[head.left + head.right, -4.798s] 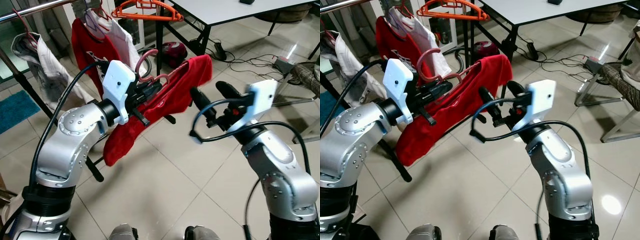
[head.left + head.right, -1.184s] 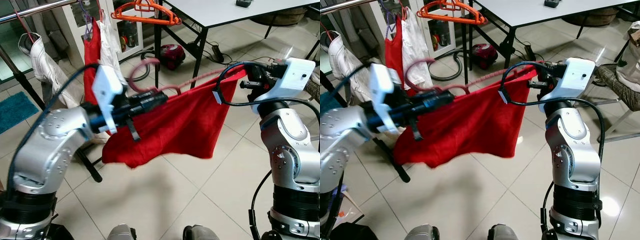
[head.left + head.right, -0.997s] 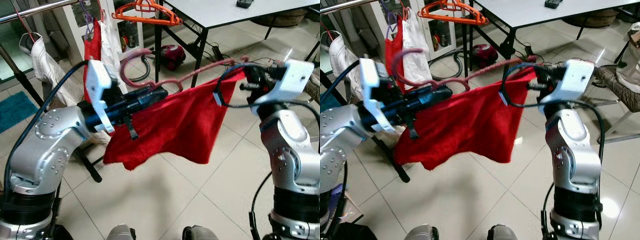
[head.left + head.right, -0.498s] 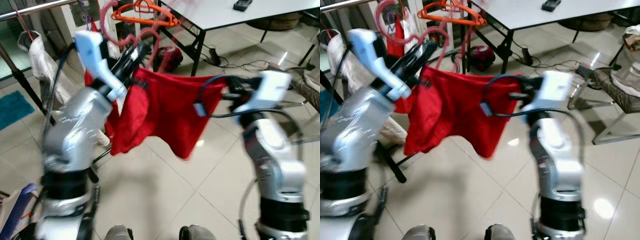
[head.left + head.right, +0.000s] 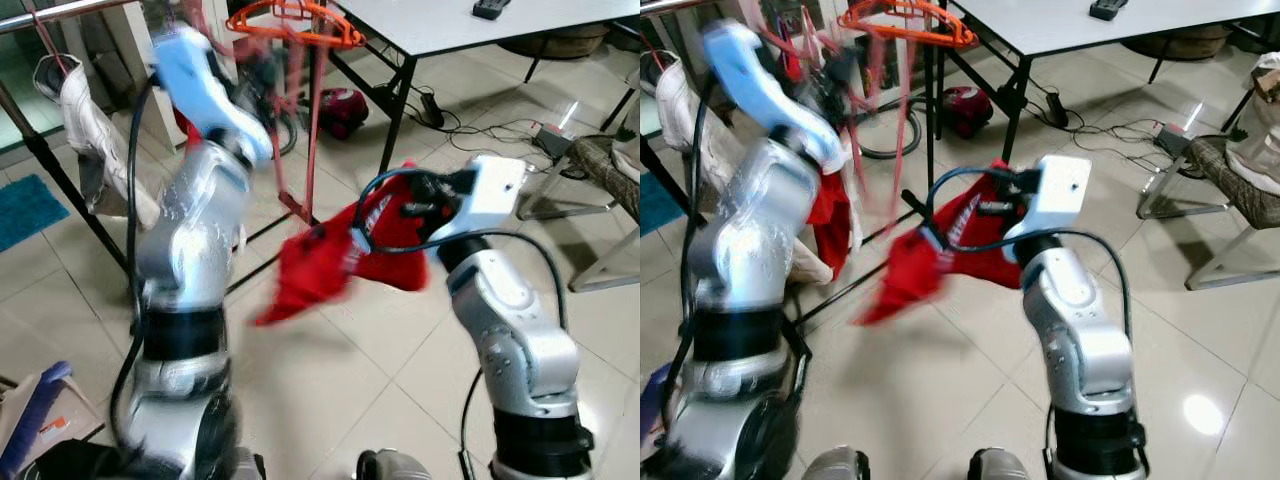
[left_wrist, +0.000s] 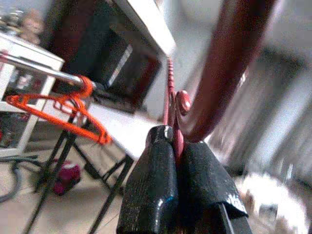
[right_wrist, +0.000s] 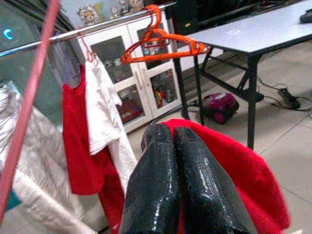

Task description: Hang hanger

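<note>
Gripping the dark red hanger [image 6: 176, 117] with fingers closed, left gripper [image 6: 176, 146] raised near the rail [image 7: 97, 29], right gripper [image 7: 173, 141] pinched on the red cloth [image 5: 335, 255].

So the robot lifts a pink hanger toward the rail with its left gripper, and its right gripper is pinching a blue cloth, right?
Not quite: the cloth is red, not blue, as the right eye view shows. The rest holds: the left gripper is shut on the pink hanger up near the rail, and the right gripper pinches the cloth.
</note>
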